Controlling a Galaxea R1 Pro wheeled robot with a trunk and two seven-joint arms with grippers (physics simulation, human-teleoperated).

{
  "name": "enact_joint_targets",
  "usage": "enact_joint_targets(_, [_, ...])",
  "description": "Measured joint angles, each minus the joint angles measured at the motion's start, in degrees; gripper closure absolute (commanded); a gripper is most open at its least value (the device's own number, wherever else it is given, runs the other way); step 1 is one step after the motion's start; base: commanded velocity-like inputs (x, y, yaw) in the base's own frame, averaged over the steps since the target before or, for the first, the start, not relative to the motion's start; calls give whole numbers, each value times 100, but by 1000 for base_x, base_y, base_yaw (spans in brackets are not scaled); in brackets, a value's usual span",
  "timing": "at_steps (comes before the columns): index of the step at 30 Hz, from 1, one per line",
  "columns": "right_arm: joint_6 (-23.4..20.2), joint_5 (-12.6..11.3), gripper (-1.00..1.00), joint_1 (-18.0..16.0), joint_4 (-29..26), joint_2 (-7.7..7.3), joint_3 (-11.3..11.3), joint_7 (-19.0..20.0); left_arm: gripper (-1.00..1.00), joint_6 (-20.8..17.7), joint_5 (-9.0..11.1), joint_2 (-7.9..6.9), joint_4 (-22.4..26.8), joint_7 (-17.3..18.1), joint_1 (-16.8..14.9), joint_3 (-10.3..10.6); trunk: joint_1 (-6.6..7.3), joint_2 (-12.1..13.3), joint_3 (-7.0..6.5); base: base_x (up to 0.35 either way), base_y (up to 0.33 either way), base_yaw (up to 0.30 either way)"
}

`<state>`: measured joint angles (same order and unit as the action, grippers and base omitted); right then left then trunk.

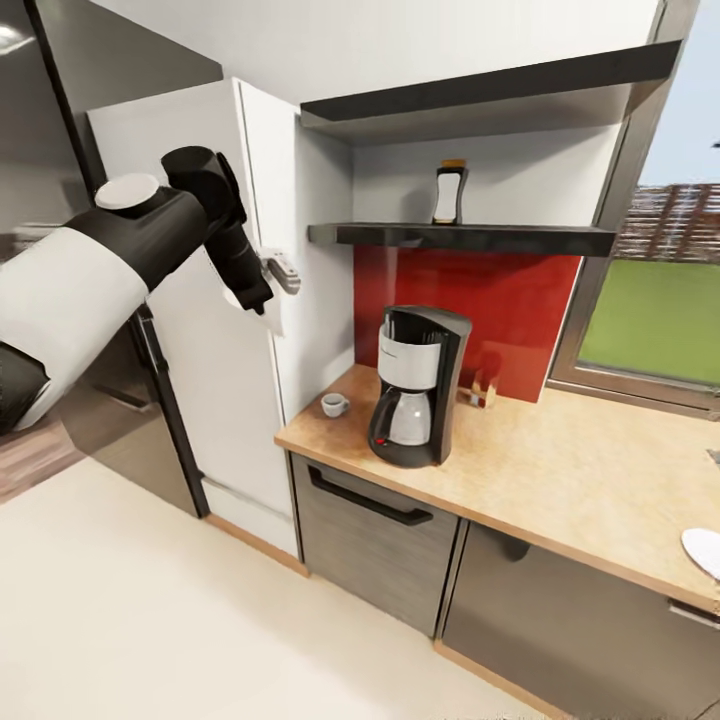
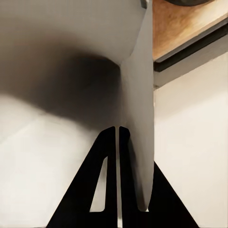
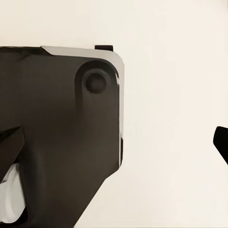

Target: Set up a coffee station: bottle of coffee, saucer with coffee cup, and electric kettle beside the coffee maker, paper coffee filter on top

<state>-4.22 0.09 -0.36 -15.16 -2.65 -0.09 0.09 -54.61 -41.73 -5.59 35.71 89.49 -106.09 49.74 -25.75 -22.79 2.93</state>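
Your left hand [image 2: 117, 142], fingers pressed together on a thin white sheet that may be the paper filter [image 2: 137, 118], should swing gently over the coffee maker [image 1: 417, 385] on the counter [image 1: 560, 480] and lay it flat on top.

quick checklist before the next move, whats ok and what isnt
1. Coffee maker on the counter: ok.
2. Filter in the left gripper, fingers shut on it: ok.
3. Filter on the coffee maker: not ok, held up by the white cabinet.
4. Coffee bottle moved down: not ok, on the shelf.
5. Cup on the saucer: not ok, far apart.
6. Right gripper state: cannot tell.
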Motion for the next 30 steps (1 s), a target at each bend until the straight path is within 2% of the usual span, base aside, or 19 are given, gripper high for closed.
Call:
enact_joint_targets(7, [0, 5, -100, 3, 1, 1, 4, -16, 100, 5, -239, 10, 19, 0, 30, 3, 0, 0, -21, 0, 0, -249])
enact_joint_targets(13, [-10, 6, -100, 0, -2, 5, 12, -17, 100, 8, -682, 11, 20, 0, 60, -5, 0, 0, -39, 0, 0, -252])
enact_joint_targets(23, [-10, 0, -100, -1, -8, 19, 17, -4, 100, 156, -993, 13, 20, 0, 79, -7, 0, 0, -69, 0, 0, -252])
enact_joint_targets(30, [-8, 6, -100, 0, -7, 51, 17, -23, 100, 182, -1376, 176, 22, 1, 79, -15, 0, 0, -87, 0, 0, -196])
